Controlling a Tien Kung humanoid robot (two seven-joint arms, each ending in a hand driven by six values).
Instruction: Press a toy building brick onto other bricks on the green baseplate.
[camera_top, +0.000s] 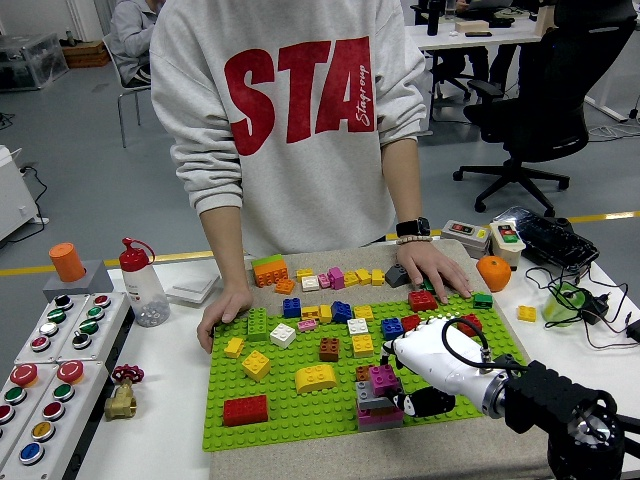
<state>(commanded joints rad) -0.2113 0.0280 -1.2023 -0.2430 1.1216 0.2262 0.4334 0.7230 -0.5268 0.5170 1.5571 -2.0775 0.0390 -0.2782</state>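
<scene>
Far left, near edge: a panel of coloured push buttons (45, 370), with a brass valve (120, 398) beside it and a red-capped bottle (142, 285) farther back. Centre: the green baseplate (290, 405) lies on a beige mat, with loose bricks scattered over it, among them a red brick (245, 410) at its near left and a yellow arched brick (316, 377) near the middle. A person stands at the far side; one hand (222, 318) rests at the plate's far left corner, the other hand (432, 270), with a watch on the wrist, lies flat at its far right edge. Right of centre: a magenta brick (383, 378) sits on top of a small stack of grey and pink bricks (376, 405) on the plate's near right part. The robot's right hand (432, 370), white-shelled on a black forearm entering from the lower right corner, is angled leftward with its fingers (398, 352) curled against the magenta brick, grasping it from the right. Far right: an orange (493, 272).
</scene>
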